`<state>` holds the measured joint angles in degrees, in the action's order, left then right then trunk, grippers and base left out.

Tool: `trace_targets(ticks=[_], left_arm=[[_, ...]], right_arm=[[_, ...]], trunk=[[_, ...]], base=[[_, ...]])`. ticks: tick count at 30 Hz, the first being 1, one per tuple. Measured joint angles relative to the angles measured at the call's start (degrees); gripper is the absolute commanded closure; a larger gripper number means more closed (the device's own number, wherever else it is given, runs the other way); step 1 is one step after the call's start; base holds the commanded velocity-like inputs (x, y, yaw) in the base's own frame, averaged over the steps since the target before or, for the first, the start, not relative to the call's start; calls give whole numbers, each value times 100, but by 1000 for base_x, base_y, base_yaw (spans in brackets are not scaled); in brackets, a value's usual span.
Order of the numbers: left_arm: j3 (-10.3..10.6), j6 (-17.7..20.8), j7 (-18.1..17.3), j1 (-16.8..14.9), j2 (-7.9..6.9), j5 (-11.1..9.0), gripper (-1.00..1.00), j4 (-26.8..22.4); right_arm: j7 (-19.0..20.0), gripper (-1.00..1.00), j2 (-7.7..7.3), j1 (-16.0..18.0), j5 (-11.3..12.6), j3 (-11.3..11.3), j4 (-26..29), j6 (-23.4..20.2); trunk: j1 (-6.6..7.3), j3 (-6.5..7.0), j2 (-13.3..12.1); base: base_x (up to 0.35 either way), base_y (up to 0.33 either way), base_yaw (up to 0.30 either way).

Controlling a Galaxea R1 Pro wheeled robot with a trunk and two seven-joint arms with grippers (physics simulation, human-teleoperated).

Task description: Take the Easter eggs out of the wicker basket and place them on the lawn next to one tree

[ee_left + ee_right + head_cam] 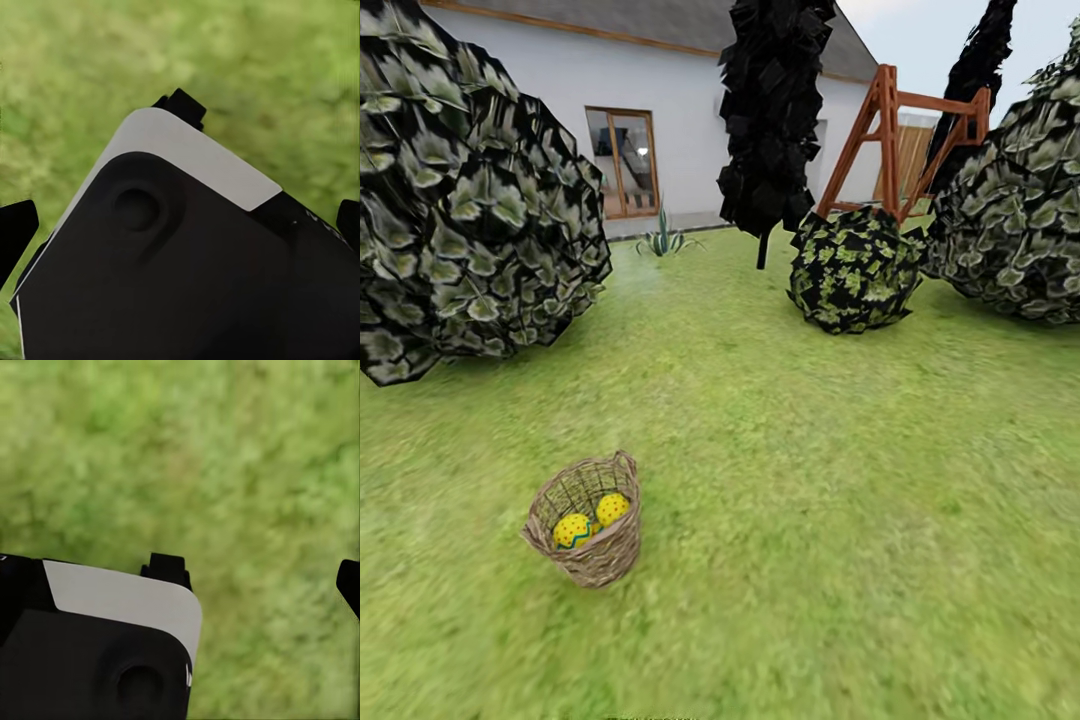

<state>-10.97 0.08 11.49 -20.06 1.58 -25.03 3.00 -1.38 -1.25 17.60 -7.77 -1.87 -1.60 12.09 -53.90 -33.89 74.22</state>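
Note:
The wicker basket [592,560] stands on the lawn [810,480] at the lower left of the head view. Two yellow Easter eggs show inside it, one on the left [572,530] and one on the right; a third is hidden if there. A tree's low canopy of dark, pale-spotted leaves [460,190] hangs beyond the basket on the left, its trunk hidden. In the left wrist view my left gripper [180,225] is open over grass, fingertips [16,234] at both edges. In the right wrist view my right gripper [180,585] looks open, one fingertip [349,585] showing.
A thin black tree [770,110] and a round bush [855,270] stand at the back, with another spotted canopy [1020,220] at the right. Behind are a wooden swing frame [900,130], a spiky plant [663,238] and the white house [680,100]. The robot's black-and-white body [187,262] lies under both wrists.

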Motion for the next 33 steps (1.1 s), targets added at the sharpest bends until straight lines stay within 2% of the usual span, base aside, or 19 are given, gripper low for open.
trace_targets(ticks=[8,19,33], left_arm=[[0,0,6,0,0,0,-100,0],[0,0,-1,0,0,-1,-100,0],[0,0,-2,0,5,-1,-100,0]], right_arm=[[-2,-100,3,0,1,0,-1,0],[-2,-100,3,0,5,0,-1,1],[2,-100,3,0,2,0,1,1]], trunk=[[1,-28,0],[2,-67,0],[0,-116,0]], base=[[34,-48,270],[211,-210,271],[23,-55,271]])
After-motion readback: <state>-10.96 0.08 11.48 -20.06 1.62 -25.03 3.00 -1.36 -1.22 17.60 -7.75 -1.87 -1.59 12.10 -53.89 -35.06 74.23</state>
